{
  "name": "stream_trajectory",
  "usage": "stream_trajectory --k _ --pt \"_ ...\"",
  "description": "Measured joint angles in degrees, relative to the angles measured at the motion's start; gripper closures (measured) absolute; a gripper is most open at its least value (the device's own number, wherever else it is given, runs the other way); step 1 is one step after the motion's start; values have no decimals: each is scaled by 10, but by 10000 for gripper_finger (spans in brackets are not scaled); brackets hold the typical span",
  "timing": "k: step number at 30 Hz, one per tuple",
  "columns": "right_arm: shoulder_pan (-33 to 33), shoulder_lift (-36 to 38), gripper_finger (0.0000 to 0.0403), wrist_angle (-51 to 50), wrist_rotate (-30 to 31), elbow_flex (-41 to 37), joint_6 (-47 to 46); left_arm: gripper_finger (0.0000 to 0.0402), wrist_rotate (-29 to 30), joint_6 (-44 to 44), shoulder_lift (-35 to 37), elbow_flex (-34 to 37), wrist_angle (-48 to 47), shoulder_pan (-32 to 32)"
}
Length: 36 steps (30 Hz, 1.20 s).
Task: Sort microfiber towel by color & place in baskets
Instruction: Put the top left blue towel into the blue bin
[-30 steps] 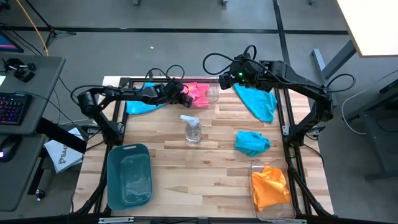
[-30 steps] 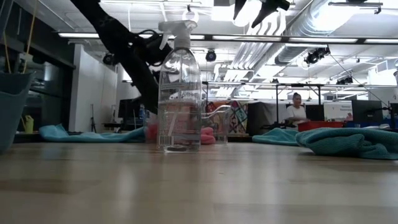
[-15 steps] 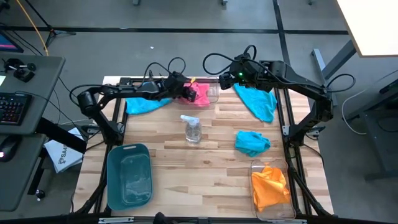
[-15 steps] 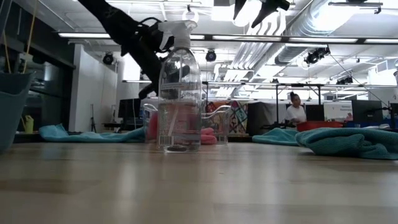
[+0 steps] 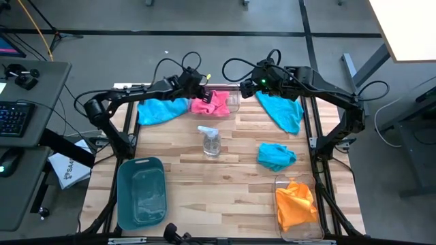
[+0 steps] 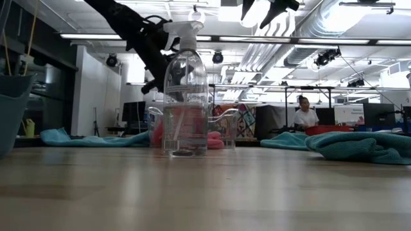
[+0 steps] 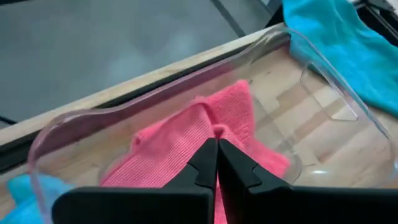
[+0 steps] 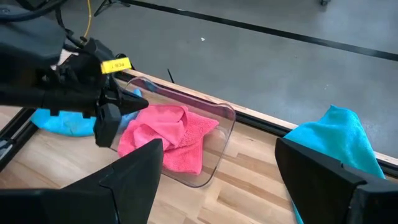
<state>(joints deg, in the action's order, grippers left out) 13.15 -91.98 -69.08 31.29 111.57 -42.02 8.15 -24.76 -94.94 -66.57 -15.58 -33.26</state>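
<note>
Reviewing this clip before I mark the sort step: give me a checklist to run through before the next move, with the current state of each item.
1. Pink towel inside the clear basket at the far edge: ok.
2. Left gripper free of the pink towel: ok, fingers shut, nothing between them.
3. Right gripper ready: ok, open, empty, above the far edge.
4. Orange towel in the near right clear basket: ok.
5. Teal towels sorted: not ok, three lie on the table, the teal basket holds none.
6. Spray bottle clear of the path: cannot tell.
</note>
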Motion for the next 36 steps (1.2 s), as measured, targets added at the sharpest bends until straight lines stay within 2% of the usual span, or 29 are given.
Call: stream_trajectory --k 6,11,14,17,22,25,30,36 --pt "0 0 96 -1 0 0 0 402 15 39 55 0 -27 -17" --pt "0 0 96 -1 0 0 0 402 108 59 140 27 -94 -29" --pt "0 0 96 -1 0 0 1 402 129 57 192 76 -102 -40" --pt "0 0 96 0 0 0 10 402 105 55 237 128 -115 -53" --pt "0 0 96 0 0 0 17 401 15 40 285 182 -207 -61" --pt "0 0 96 0 1 0 21 394 15 45 304 196 -272 -53" --pt "0 0 96 0 1 0 32 355 19 49 327 238 -297 -50" --pt "0 0 96 0 1 0 35 288 -8 50 300 306 -239 -50"
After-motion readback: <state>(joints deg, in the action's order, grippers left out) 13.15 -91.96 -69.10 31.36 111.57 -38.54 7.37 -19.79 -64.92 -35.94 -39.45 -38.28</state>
